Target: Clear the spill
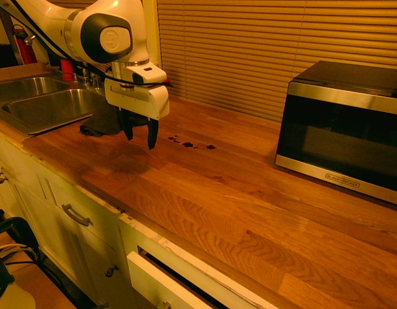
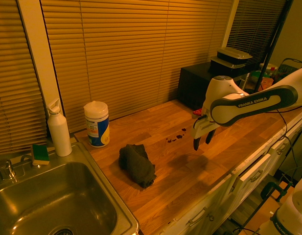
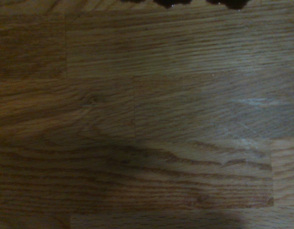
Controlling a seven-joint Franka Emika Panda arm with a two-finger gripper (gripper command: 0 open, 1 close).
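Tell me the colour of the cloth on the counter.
Dark grey-black cloth; second exterior view shows it best.

A wooden plank countertop [image 2: 155, 122] runs beneath closed slatted blinds [image 2: 121, 44]. In the second exterior view, a crumpled dark grey cloth [image 2: 137, 164] lies at its centre. At the cloth's 11 o'clock stands a white wipes canister with a blue-and-yellow label [image 2: 97, 123]; at 10 o'clock, a white bottle [image 2: 58, 129] and a green sponge [image 2: 40, 153]; at 8 o'clock, a steel sink [image 2: 53, 205]. A black-and-steel microwave [image 1: 345, 129] sits at 2 o'clock.

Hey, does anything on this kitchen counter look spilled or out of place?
Yes. A short row of dark drops, the spill, sits on the wooden counter beyond the gripper, and a crumpled dark cloth lies near the sink.
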